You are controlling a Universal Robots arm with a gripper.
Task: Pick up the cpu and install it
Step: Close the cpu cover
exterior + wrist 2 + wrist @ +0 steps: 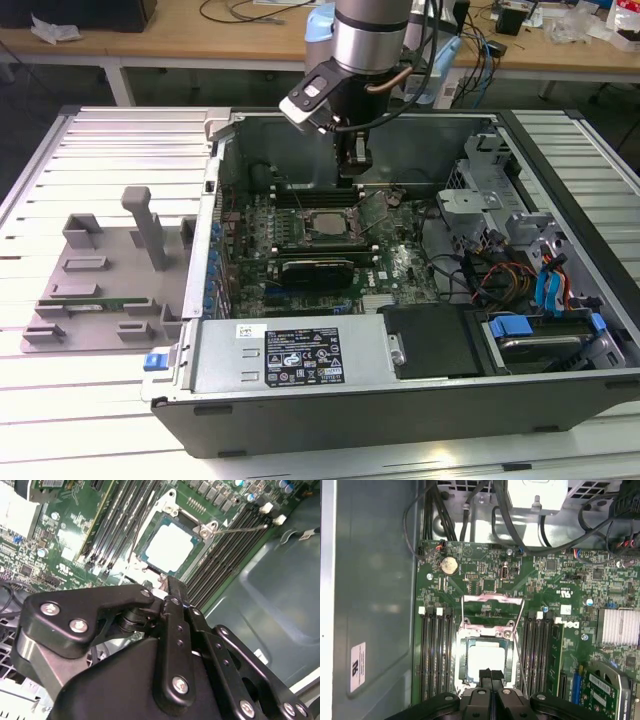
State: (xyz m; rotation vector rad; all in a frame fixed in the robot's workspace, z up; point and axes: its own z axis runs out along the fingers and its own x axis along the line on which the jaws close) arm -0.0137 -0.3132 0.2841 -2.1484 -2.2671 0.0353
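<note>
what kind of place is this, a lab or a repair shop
Likely a robotics lab bench: an open computer case on a slatted metal table, the gripper above the cpu seated on the motherboard, and cable-strewn desks behind.

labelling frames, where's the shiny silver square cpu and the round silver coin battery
shiny silver square cpu (486, 657): first wrist view, middle of metal top
round silver coin battery (449, 565): first wrist view, middle of face

Arm (370, 35), upper middle of the exterior view: silver-grey metal cylinder, black cables (428, 45) and a copper-coloured hose (393, 82) running alongside. Black-and-white camera block (308, 100) mounted on its side. Gripper (170, 587): matte black, jointed link plates, silver round-head screws (180, 684).
</note>
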